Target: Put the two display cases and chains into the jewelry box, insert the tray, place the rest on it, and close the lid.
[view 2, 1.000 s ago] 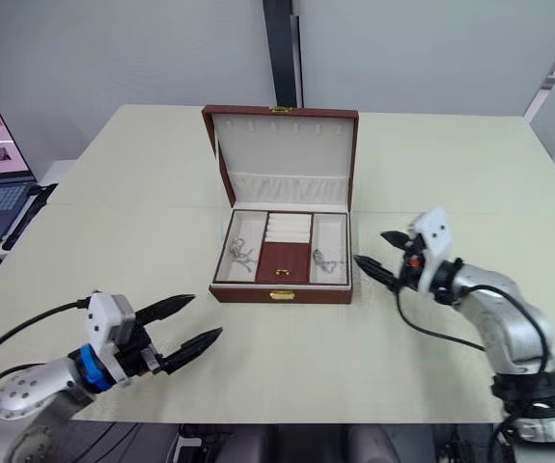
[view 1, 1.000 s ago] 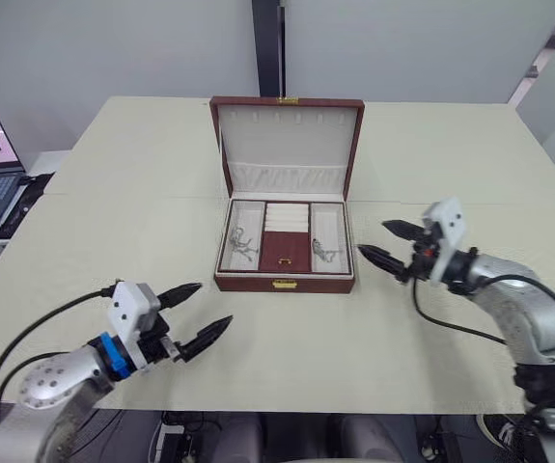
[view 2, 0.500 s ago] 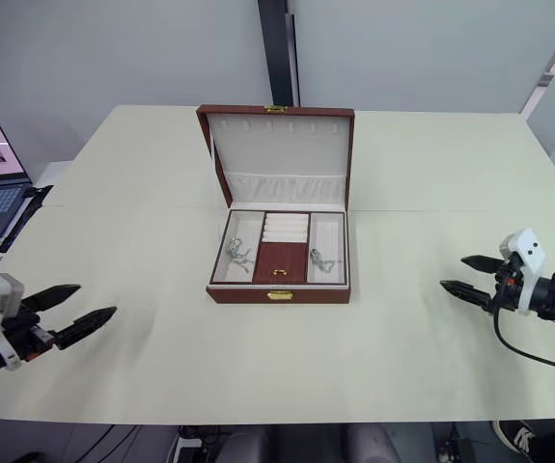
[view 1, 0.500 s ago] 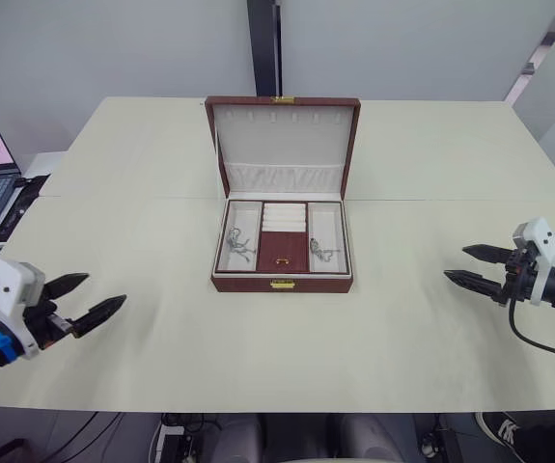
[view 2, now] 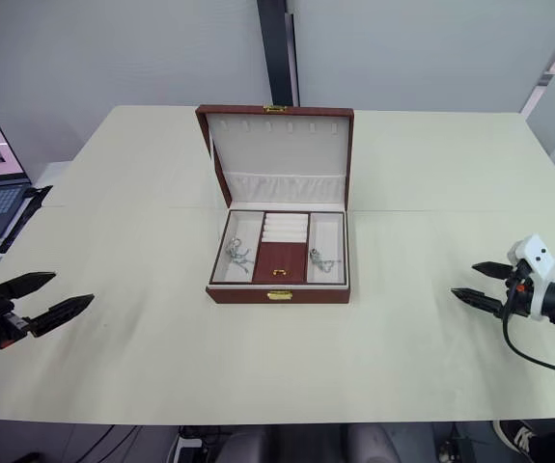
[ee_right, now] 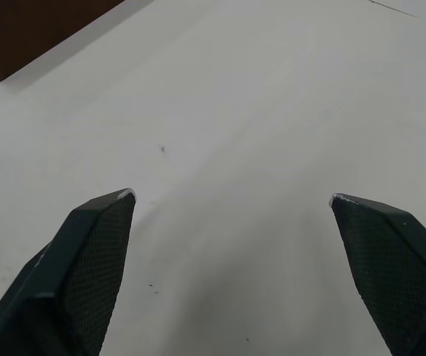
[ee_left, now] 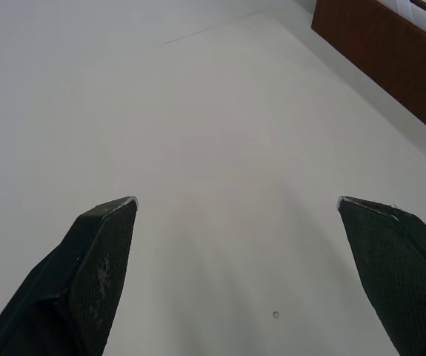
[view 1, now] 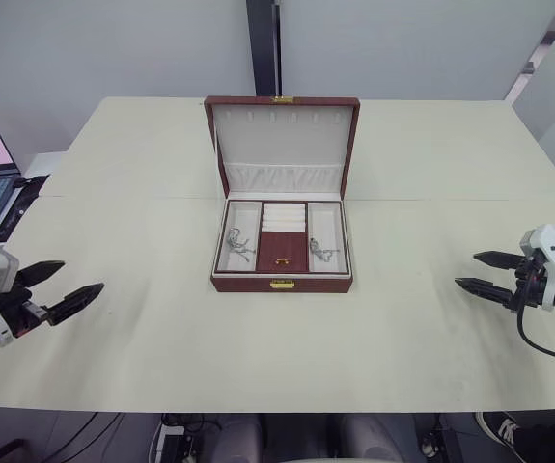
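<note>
Both arms held wide apart and low, both grippers empty with fingers spread.

The left gripper (view 1: 55, 287) sits far out on the robot's left, its two black fingers (ee_left: 98, 256) parted and pointing inward and slightly forward from the white wrist block. The right gripper (view 1: 485, 273) sits far out on the robot's right, fingers (ee_right: 87, 252) likewise parted, tips aimed inward toward the left, with a black cable looping below its wrist. Neither pair of fingers touches anything.
</note>
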